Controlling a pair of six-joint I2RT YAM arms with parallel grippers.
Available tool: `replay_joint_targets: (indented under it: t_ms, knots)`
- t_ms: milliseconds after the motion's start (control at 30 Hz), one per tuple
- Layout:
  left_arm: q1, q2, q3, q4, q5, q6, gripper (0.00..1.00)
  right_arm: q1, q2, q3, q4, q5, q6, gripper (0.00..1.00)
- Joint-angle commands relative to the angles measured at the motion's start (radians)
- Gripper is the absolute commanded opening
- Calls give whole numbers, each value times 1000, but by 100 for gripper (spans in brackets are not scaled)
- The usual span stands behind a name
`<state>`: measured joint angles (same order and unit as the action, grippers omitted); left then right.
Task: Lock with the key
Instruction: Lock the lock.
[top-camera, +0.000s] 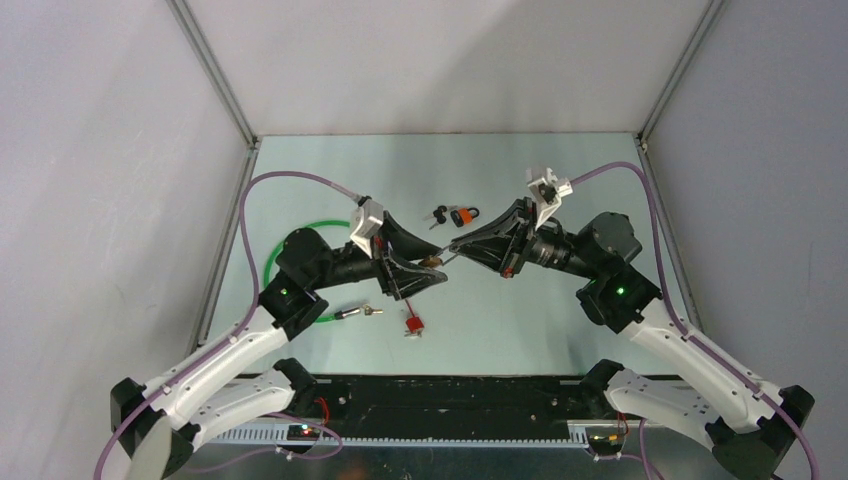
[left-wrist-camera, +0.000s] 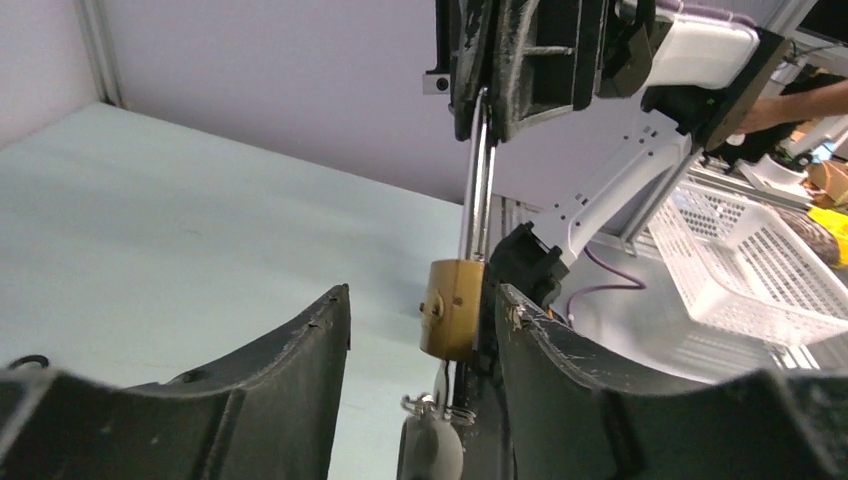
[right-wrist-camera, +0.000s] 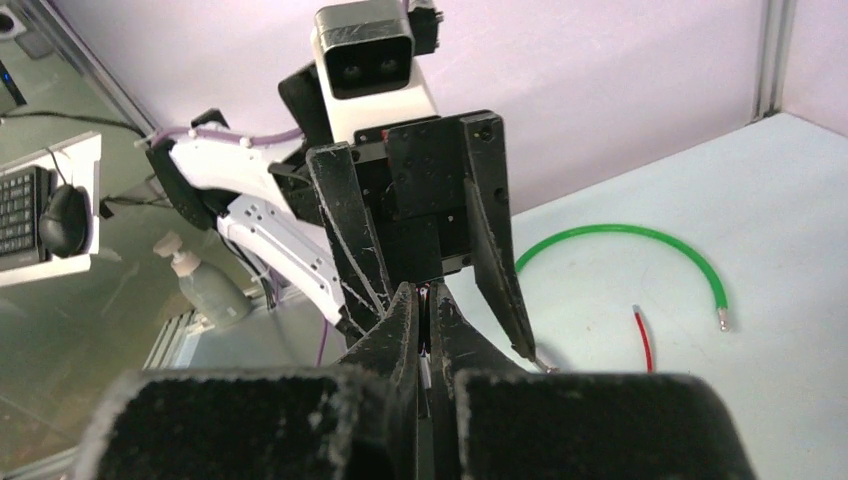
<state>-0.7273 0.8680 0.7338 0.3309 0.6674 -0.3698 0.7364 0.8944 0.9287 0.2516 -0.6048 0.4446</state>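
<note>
The padlock (left-wrist-camera: 452, 320) hangs in the air over the middle of the worktop. The right gripper (top-camera: 457, 246) is clamped tight on its shackle (left-wrist-camera: 478, 200). The left gripper (left-wrist-camera: 425, 295) stands spread wide, the brass body just beside one finger, nothing gripped. A key (left-wrist-camera: 433, 445) dangles under the body, seemingly in the keyhole. It looks like the step before turning: the left one must drop to the key, pinch it squarely, then twist while the right holds steady.
</note>
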Motion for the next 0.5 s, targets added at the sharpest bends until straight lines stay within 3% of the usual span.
replay_joint_targets:
  t_ms: [0, 133, 300, 467]
  knots:
    - [-3, -72, -19, 118, -91, 12, 59, -8, -12, -10, 112, 58, 71, 0]
    - [-3, -98, -46, 178, -145, 0, 61, -8, -3, -18, 151, 64, 108, 0]
    - [-3, -81, -53, 218, -140, -36, 46, -10, 0, -22, 184, 86, 137, 0]
    - [-3, -54, -57, 234, -131, -62, 54, -15, 5, -22, 210, 87, 162, 0]
